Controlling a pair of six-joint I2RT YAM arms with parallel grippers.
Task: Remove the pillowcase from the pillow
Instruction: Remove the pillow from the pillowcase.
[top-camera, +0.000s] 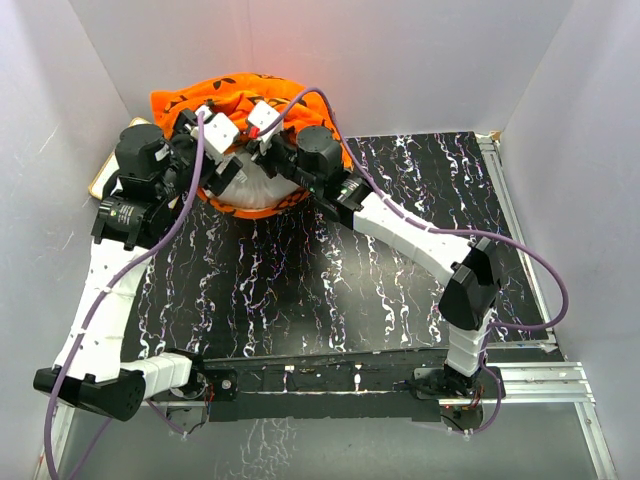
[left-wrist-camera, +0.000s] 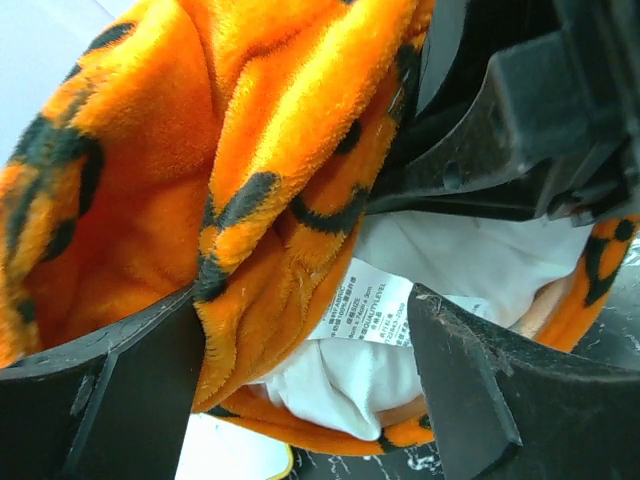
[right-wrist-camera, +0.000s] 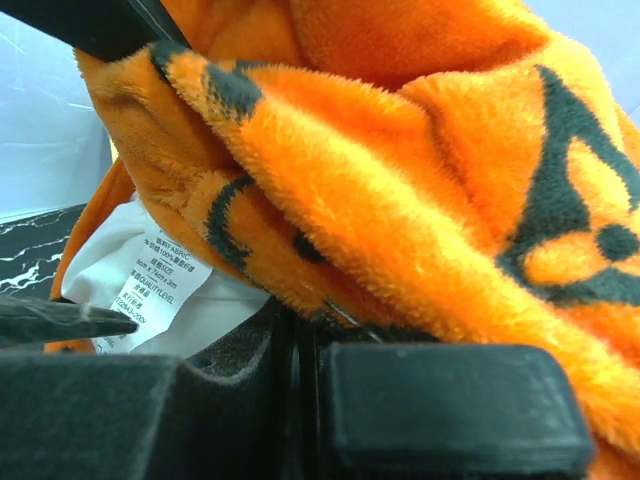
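The black table (top-camera: 400, 260) is the biggest thing here. At its far left corner sits the orange pillowcase (top-camera: 215, 95), all bunched up. The white pillow (top-camera: 245, 185) pokes out of the open side that faces near. Both arms reach in there.

The right gripper (right-wrist-camera: 300, 340) looks pinched tight on a fold at the pillowcase edge. The left gripper (left-wrist-camera: 305, 300) has its 2 fingers spread wide. A flap of orange cloth hangs between them, not squeezed yet. A small white label (left-wrist-camera: 365, 305) shows on the pillow, just inside the opening.

To do this well, I think the left gripper should close on orange cloth only, not on the pillow or the label. Then the 2 grippers can pull the opening wide and peel it back slowly, so the pillow slides out and does not get dragged along.
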